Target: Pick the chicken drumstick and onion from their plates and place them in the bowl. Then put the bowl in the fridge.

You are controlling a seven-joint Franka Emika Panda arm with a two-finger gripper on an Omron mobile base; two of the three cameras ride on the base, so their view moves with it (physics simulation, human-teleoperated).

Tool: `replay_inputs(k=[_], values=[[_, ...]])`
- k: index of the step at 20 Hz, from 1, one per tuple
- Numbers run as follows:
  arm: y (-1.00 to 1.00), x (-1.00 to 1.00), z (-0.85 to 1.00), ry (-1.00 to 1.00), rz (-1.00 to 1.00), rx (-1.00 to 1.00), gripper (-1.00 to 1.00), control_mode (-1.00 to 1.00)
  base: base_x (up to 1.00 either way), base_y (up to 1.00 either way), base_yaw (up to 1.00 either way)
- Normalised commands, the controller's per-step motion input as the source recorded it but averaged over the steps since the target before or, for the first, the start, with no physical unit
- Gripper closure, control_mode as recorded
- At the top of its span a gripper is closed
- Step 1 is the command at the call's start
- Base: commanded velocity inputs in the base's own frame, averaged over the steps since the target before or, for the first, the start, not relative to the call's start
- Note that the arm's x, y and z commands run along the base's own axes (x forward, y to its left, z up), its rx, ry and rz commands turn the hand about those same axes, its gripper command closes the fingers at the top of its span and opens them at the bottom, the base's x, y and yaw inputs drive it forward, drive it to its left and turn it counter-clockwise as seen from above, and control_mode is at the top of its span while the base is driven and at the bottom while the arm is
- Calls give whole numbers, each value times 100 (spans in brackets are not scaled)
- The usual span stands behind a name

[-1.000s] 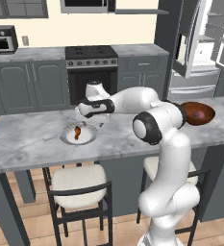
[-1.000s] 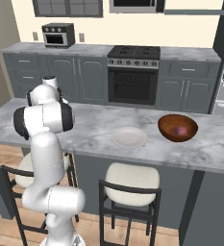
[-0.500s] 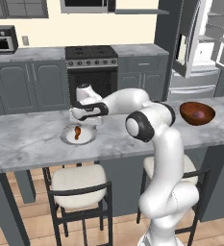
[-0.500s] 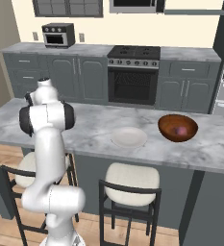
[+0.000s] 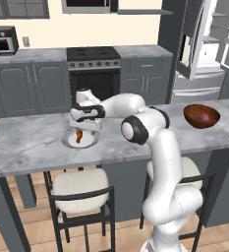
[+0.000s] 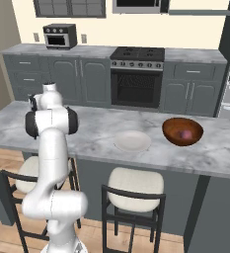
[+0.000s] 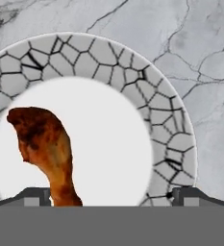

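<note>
Over the grey-rimmed plate [image 5: 71, 143] at about nine o'clock on the marble island counter [image 5: 32, 147], the gripper [image 5: 84, 129] hangs with its jaws spread as wide as they go, holding nothing. On the hand camera the chicken drumstick [image 7: 45, 150] lies on the white centre of that plate [image 7: 108, 57], well toward nine o'clock of the dish, its thick dark end up near ten o'clock and its slim end running down beside one fingertip [image 7: 34, 196], while the other fingertip [image 7: 190, 196] sits far off at four o'clock over the cracked grey rim. The piece is therefore off-centre between the fingers, and that looks like the main hazard: a straight descent could bring the near finger down onto the meat instead of beside it, or a close from here could push the drumstick sideways across the plate before it is pinched. A finger landing on the rim could also tip or slide the dish. The brown bowl [image 5: 201, 116] waits at three o'clock on the island, well apart, with the onion [image 6: 186, 134] seemingly already inside it; the second, pale plate [image 6: 132, 141] sits bare just beside the bowl, and the fridge [image 5: 212, 49] stands open beyond.
</note>
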Motion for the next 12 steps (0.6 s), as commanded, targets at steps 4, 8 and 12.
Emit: replay_inputs(k=[4, 8, 12], values=[[12, 24, -10, 6, 0, 0, -100, -100, 0, 0, 0], [16, 17, 0, 0, 2, 0, -100, -100, 0, 0, 0], [19, 3, -5, 0, 0, 2, -100, -100, 0, 0, 0]])
